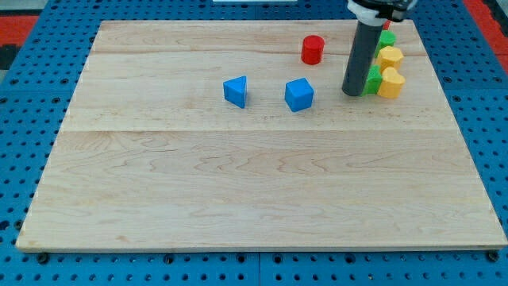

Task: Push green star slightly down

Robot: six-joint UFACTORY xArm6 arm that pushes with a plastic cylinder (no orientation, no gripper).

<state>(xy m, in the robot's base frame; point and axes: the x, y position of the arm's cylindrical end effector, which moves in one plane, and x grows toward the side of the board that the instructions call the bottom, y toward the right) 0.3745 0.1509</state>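
My tip [352,93] rests on the board at the view's upper right. A green block [374,80] sits right against the rod's right side, partly hidden by it, so I cannot make out its shape. A second green block [387,38] sits higher up, near the board's top edge, also partly behind the rod. Which of the two is the star I cannot tell.
Two yellow blocks stand beside the green ones: one [390,57] above, one [391,83] touching the lower green block's right side. A red cylinder [313,49] is left of the rod. A blue cube [299,94] and a blue wedge-like block [236,90] lie further left. The board's right edge [444,87] is close.
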